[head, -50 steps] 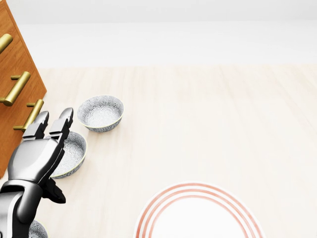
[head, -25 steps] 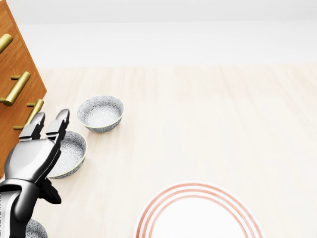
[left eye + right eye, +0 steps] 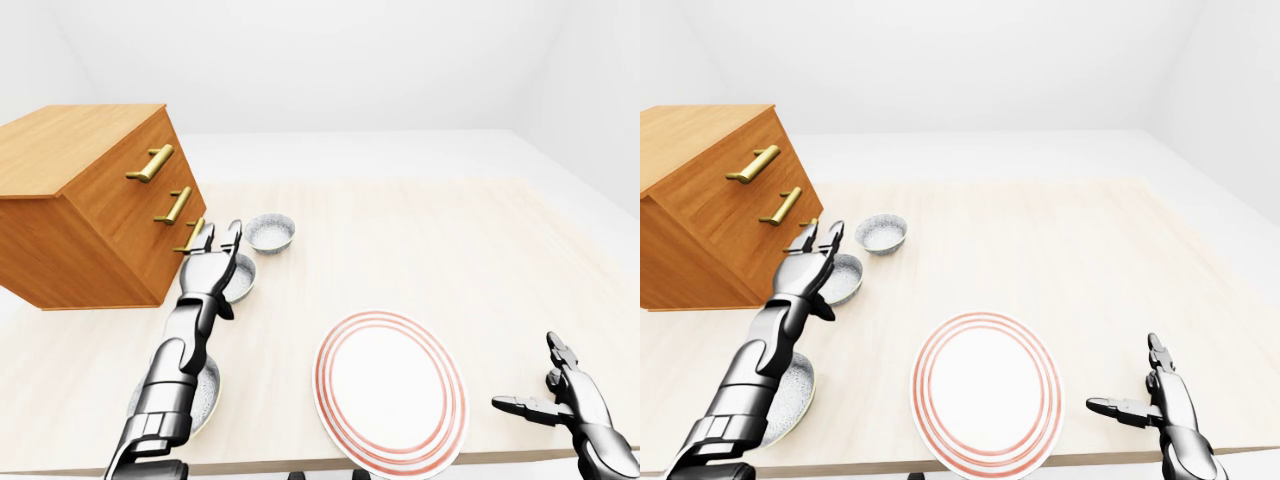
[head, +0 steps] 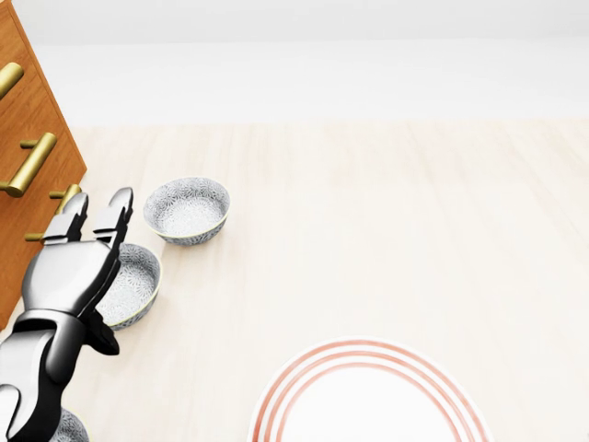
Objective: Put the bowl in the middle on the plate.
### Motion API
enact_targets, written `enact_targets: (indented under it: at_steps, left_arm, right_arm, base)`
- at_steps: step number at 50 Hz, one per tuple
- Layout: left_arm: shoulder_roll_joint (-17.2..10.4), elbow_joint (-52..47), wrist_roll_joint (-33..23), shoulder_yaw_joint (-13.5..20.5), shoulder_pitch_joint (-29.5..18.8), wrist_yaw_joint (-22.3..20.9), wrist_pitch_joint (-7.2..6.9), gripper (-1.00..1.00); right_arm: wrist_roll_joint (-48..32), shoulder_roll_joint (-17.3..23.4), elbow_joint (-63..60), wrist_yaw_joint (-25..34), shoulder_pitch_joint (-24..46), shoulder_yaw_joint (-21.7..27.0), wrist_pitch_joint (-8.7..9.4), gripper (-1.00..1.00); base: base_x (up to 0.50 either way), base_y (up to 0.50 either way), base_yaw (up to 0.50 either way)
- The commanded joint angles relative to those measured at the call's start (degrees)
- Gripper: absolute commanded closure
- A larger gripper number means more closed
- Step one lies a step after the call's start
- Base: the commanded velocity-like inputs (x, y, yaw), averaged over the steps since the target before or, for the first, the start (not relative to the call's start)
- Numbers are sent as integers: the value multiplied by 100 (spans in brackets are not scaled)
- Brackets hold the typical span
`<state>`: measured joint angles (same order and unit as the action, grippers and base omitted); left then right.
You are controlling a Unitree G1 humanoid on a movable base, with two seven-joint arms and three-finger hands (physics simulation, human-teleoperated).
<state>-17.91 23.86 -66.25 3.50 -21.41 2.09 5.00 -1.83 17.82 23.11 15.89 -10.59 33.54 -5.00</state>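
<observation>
Grey-speckled ceramic: the middle bowl (image 4: 138, 281) sits just beside the wooden drawers (image 3: 90, 200), up-left of the plate (image 3: 390, 390) in the left-eye view. My left hand (image 4: 74, 272) hovers over its rim, fingers spread wide, holding nothing. Close clumsily and I'll knock it, or clip those drawers.

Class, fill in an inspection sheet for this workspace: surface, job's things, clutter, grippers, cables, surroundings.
Surface: pale wooden tabletop.
Job's things: middle patterned grey bowl, upright, partly behind left hand; white plate with red rings, nothing on it.
Clutter: far patterned bowl; near patterned bowl; wooden drawer chest with brass handles.
Grippers: left hand open over middle bowl; right hand open, apart from the plate.
Cables: nothing seen.
Surroundings: plain white walls.
</observation>
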Motion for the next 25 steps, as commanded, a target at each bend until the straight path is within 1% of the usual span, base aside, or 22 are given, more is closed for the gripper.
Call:
enact_targets:
  at_steps: [1, 5, 13, 20, 25]
  left_arm:
    - [-39, 186, -16, -79, -71, -190, 0, -100]
    - [-64, 217, -56, -42, -150, -280, 0, -100]
    - [-118, 569, -169, -84, -259, -120, 0, -100]
    - [-148, 658, -177, -84, -341, -115, 0, -100]
    - [-127, 588, -188, -97, -295, -150, 0, -100]
  right_arm:
    - [-184, -63, 296, -15, -94, -3, 0, -100]
    - [-191, -46, 383, -32, -60, -6, 0, -100]
    - [-199, -47, 360, -42, -61, -14, 0, -100]
    - [-185, -45, 351, -42, -62, -7, 0, -100]
    - [-183, -34, 401, -45, -52, -10, 0, -100]
  base:
    - [0, 0, 0]
    - [0, 0, 0]
    - [0, 0, 0]
    - [0, 0, 0]
    - [0, 0, 0]
